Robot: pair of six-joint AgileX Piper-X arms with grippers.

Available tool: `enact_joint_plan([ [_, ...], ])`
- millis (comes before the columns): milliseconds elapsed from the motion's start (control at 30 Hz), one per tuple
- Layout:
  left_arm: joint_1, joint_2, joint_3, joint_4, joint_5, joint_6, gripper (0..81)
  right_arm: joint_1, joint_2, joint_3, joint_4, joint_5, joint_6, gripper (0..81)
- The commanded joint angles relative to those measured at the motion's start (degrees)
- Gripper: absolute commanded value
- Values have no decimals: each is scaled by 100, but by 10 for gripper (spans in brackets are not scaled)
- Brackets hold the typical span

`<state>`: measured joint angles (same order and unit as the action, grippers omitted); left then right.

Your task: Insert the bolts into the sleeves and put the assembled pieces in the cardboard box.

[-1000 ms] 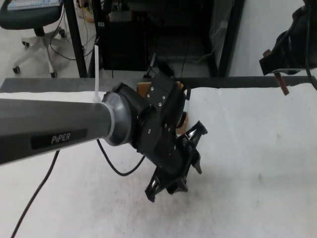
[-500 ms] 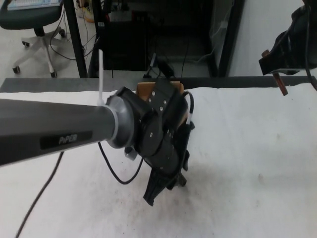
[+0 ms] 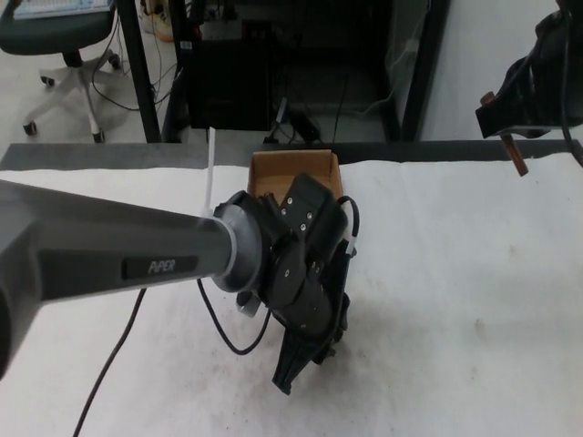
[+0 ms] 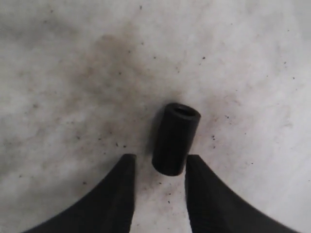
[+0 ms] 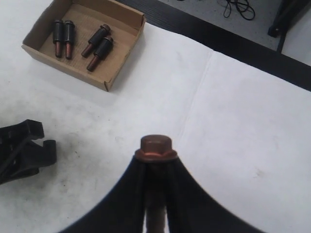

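In the left wrist view a black sleeve (image 4: 176, 138) lies on the stained white cloth. My left gripper (image 4: 160, 162) is open, and the sleeve's near end sits between its fingertips. From the high view the left gripper (image 3: 305, 360) points down at the bench in front of the cardboard box (image 3: 273, 173). My right gripper (image 5: 155, 165) is shut on a copper bolt (image 5: 155, 147) and holds it high at the far right (image 3: 517, 157). The cardboard box (image 5: 63, 65) holds several assembled pieces (image 5: 97, 41).
The left arm's long grey link (image 3: 100, 259) and its black cable (image 3: 219, 328) cross the bench's left half. The bench's dark back edge (image 3: 437, 150) runs behind the box. White cloth lies open to the right of the left gripper.
The left arm has swung nearer and lower, bringing its gripper down to the cloth and uncovering the box. The right arm with the bolt has not moved.
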<state>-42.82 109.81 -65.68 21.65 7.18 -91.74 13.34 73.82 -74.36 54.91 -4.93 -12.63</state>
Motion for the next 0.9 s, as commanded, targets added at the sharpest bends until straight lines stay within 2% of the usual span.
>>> enact_joint_plan([
  [0,19,17,-52,-1,-110,-47,320,-19,-91,-39,14,-164,23,6],
  [333,294,195,-52,-16,-109,-47,310,-19,-91,-39,14,-164,23,6],
  [400,370,208,-52,1,-109,-47,232,-19,-91,-39,14,-164,23,6],
  [467,426,207,-52,-1,-109,15,102,-19,-91,-39,25,-162,23,6],
  [500,447,207,-52,-1,-109,95,7,-19,-91,-39,25,-162,23,6],
  [633,484,207,-52,-1,139,475,3,-19,-91,-39,21,-145,23,6],
  [767,532,121,-85,-1,542,1511,3,-19,-91,-39,21,-145,23,6],
  [867,608,-99,-153,318,645,2914,3,-19,-91,-39,33,-145,23,6],
])
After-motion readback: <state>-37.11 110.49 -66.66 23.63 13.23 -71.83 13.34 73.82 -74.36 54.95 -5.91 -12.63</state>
